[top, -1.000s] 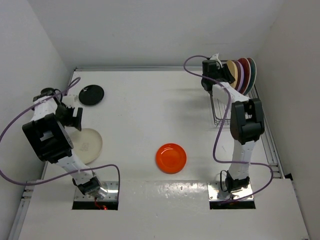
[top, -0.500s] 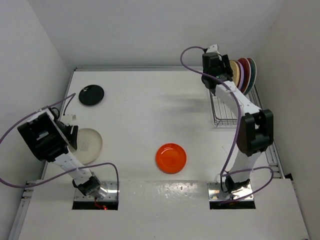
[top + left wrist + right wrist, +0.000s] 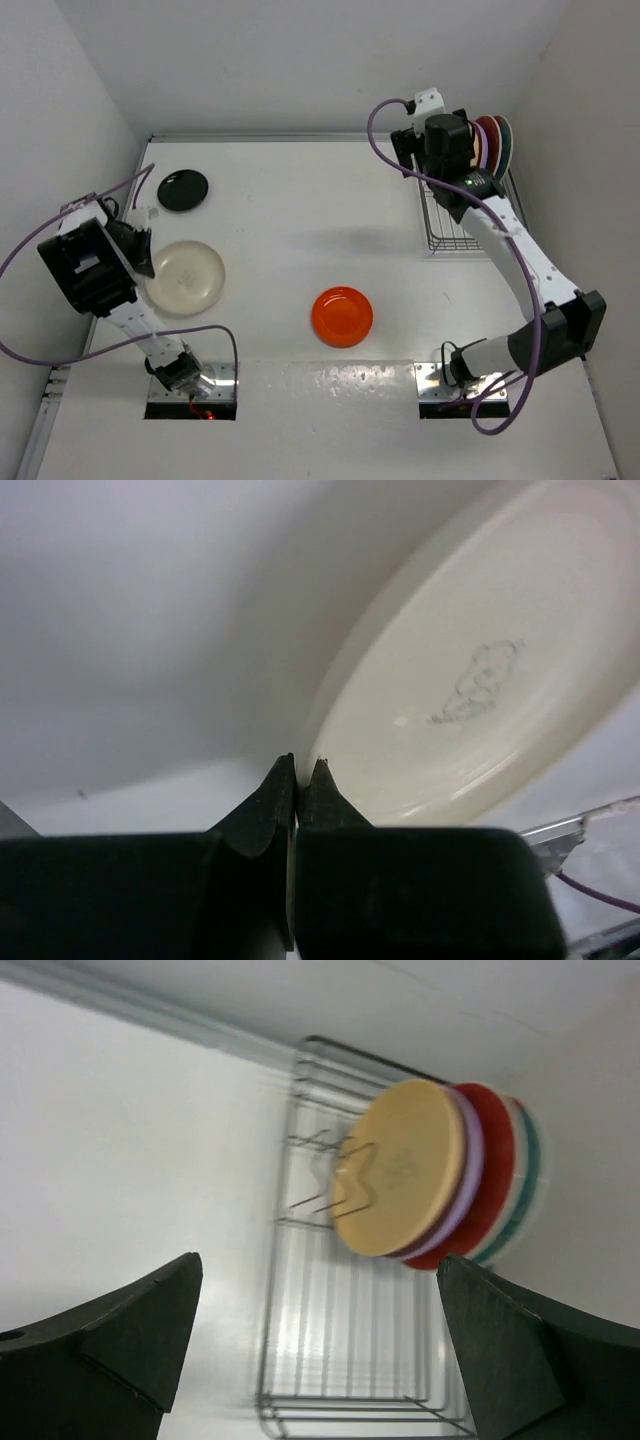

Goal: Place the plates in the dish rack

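My left gripper (image 3: 300, 767) is shut on the near rim of the cream plate (image 3: 470, 680). In the top view this plate (image 3: 187, 277) lies at the left, with the gripper (image 3: 147, 257) at its left edge. A small black plate (image 3: 183, 189) lies behind it and an orange plate (image 3: 342, 316) lies mid-table. My right gripper (image 3: 320, 1345) hangs open above the dish rack (image 3: 340, 1360), holding nothing. In the rack's far end stand a tan-yellow plate (image 3: 400, 1175), a lavender one (image 3: 472, 1155) and red ones (image 3: 497, 1160).
The rack (image 3: 447, 225) sits against the right wall, with its near slots unfilled. White walls close the table at the left, back and right. The right arm's head (image 3: 447, 145) covers part of the racked plates from above.
My left gripper has dropped to the cream plate and shut on its rim, and the plate has shifted right. My right gripper has opened wide and backed off from the racked tan-yellow plate.
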`<state>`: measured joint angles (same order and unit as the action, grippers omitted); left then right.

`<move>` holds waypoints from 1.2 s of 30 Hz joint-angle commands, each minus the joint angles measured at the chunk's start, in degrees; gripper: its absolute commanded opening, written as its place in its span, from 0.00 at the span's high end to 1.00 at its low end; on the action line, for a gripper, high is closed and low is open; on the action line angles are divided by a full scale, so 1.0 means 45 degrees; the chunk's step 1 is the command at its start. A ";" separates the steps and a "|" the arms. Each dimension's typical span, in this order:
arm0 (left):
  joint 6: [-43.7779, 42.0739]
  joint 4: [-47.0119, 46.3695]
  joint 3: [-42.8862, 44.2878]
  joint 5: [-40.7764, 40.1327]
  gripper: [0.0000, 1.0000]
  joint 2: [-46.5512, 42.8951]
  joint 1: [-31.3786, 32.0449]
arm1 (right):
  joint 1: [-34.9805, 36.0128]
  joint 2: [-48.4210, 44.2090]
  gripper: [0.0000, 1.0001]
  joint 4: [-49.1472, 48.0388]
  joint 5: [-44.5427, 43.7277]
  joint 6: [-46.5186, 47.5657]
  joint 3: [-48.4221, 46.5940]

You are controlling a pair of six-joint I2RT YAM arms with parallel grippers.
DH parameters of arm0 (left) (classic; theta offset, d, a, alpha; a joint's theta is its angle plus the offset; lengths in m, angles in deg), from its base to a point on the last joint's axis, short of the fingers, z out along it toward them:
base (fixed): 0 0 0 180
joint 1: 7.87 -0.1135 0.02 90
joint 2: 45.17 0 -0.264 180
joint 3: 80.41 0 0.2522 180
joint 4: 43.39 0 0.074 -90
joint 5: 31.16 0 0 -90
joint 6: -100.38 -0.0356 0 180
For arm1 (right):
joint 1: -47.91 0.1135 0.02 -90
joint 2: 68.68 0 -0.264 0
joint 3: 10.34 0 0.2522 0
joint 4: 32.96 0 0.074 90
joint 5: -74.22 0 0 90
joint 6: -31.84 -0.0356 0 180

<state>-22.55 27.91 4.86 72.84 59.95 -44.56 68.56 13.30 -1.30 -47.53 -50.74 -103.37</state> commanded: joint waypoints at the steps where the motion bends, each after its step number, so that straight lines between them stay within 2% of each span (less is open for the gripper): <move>1: -0.0261 0.0179 0.2227 0.2939 1.00 -0.0878 0.1313 | 0.0177 -0.0774 0.00 0.1878 0.4586 -0.0730 0.0270; 4: 0.0011 0.0416 0.3423 0.3780 1.00 -0.1367 0.3109 | 0.0604 -0.0990 0.00 0.1827 0.8509 -0.1178 0.0641; 8: 0.0557 0.0417 0.5490 0.4544 1.00 -0.1816 0.5589 | 0.1232 -0.0465 0.00 0.0597 1.0743 -0.2721 0.0993; 9: 0.0830 0.0417 0.5767 0.4700 1.00 -0.1817 0.6445 | 0.1387 -0.0153 0.00 0.0324 1.1616 -0.3767 0.1090; 12: 0.1319 0.0300 0.6686 0.5034 1.00 -0.1817 0.7563 | 0.1719 0.0842 0.00 -0.1121 1.2579 -0.4905 0.0703; 15: 0.1458 0.0300 0.7040 0.4918 1.00 -0.1817 0.8988 | 0.1993 0.1953 0.00 -0.1261 1.2856 -0.5672 -0.0039; 20: 0.1458 0.0300 0.7040 0.4642 1.00 -0.2306 0.9696 | 0.2150 0.3304 0.03 -0.1474 1.2894 -0.6529 -0.0257; 22: 0.1303 0.0436 0.6903 0.4643 1.00 -0.2636 0.9948 | 0.2190 0.3618 0.14 -0.2018 1.3670 -0.7154 -0.0043; 23: 0.1186 0.0436 0.6729 0.4643 1.00 -0.2638 0.9950 | 0.2228 0.3716 0.24 -0.2583 1.3908 -0.7602 0.0055; 24: 0.1184 0.0436 0.6573 0.4643 1.00 -0.2754 0.9950 | 0.2306 0.3678 0.51 -0.2917 1.4104 -0.7722 0.0307; 26: 0.1184 0.0436 0.6571 0.4759 1.00 -0.2755 0.9950 | 0.2424 0.3717 0.76 -0.3526 1.4203 -0.7994 0.0562; 27: 0.1184 0.0436 0.6571 0.4586 1.00 -0.2755 0.9833 | 0.2386 0.3678 0.95 -0.3642 1.4184 -0.8055 0.0621; 28: 0.1184 0.0436 0.6455 0.4449 1.00 -0.2755 0.9832 | 0.2327 0.3620 1.00 -0.3701 1.4184 -0.8094 0.0680; 29: 0.1320 0.0436 0.6454 0.4119 0.99 -0.2871 0.9832 | 0.2327 0.3542 1.00 -0.3876 1.4203 -0.8172 0.0797; 30: 0.1321 0.0320 0.6454 0.3922 0.95 -0.2872 0.9832 | 0.2153 0.3309 1.00 -0.4226 1.4184 -0.8230 0.0875; 31: 0.1437 0.0319 0.6454 0.3727 0.86 -0.2872 0.9832 | 0.1996 0.3056 1.00 -0.4326 1.4145 -0.8250 0.0992; 32: 0.1670 0.0203 0.6454 0.3319 0.42 -0.2872 0.9716 | 0.1898 0.2937 1.00 -0.4366 1.3565 -0.8289 0.1071; 34: 0.2061 -0.0146 0.6454 0.2965 0.03 -0.2756 0.9443 | 0.1372 0.2353 1.00 -0.4230 1.3015 -0.8135 0.1033; 36: 0.2920 -0.0538 0.6571 0.2265 0.00 -0.2755 0.8975 | 0.0865 0.2038 1.00 -0.3435 1.1766 -0.7997 0.0877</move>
<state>-13.98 28.65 33.93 87.20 49.67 -1.46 76.27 28.60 -13.98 11.68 -86.48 -98.03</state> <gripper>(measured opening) 0.985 0.188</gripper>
